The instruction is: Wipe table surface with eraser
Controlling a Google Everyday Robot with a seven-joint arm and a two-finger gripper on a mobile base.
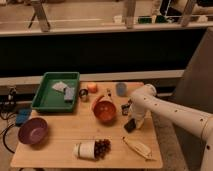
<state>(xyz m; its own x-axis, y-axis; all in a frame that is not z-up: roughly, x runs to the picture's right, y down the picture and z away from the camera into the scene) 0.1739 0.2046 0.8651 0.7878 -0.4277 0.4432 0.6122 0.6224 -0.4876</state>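
Note:
The table surface (65, 140) is a pale wooden top. The eraser (129, 126), a small flat black block, is at the table's right side, right of an orange-red bowl (105, 110). My gripper (132, 120) hangs at the end of the white arm (170, 116), which reaches in from the right. The gripper is directly over the eraser and touches or nearly touches it. I cannot tell whether the gripper grips the eraser.
A green tray (45, 102) with grey-blue blocks sits back left. A purple bowl (32, 131) is front left, a white cup with grapes (90, 149) front centre, and a banana (138, 148) front right. An orange fruit (92, 87) and a grey cup (120, 88) stand at the back.

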